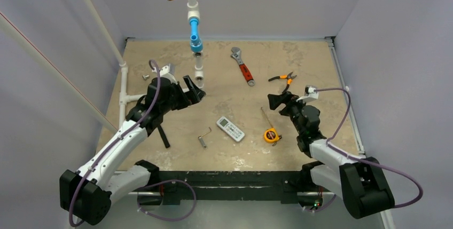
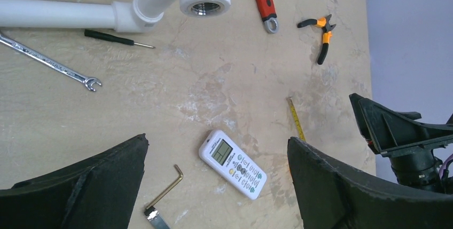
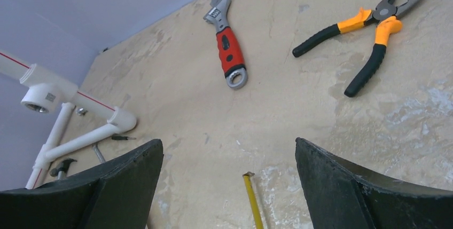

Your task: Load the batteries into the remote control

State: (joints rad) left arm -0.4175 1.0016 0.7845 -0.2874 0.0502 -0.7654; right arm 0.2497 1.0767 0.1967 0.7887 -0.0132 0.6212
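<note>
Centrally, slim white plastic remote control [image 1: 230, 128] on mottled table [image 1: 312, 58]

No legible text; remote control [image 2: 233, 164] markings too small.

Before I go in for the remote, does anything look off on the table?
The remote control lies face up with its buttons showing, so its back is hidden underneath. The tape measure has a length of its tape pulled out across the surface. Nothing looks spilled or broken.
</note>
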